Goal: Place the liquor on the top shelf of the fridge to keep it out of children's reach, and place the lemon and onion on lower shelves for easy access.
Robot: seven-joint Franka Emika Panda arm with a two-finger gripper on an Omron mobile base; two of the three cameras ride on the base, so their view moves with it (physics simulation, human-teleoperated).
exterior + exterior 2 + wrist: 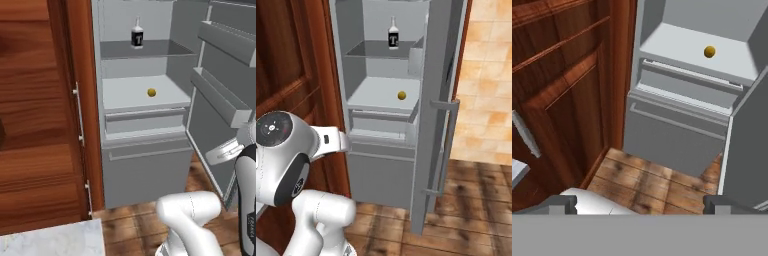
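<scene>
- Two items shelved in the open fridge: liquor upright on top shelf, lemon on the wider shelf below.
- Tool released, jaws wide, empty; lemon ahead of it, well apart.

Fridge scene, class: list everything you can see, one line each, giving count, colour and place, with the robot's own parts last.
Tall grey fridge: one, pale grey inside, door open, beside the wood cabinets.
Dark-grey top shelf: one, uppermost in the fridge.
Clear glass liquor bottle with black label: one, upright on the top shelf.
Small yellow oval lemon: one, on the wider pale shelf below.
Dark wood cabinets: reddish-brown, left of the fridge.
Marble counter corner: one, white, bottom left.
Wood-plank floor: brown.
Gripper: one, dark tips, open, empty.
</scene>
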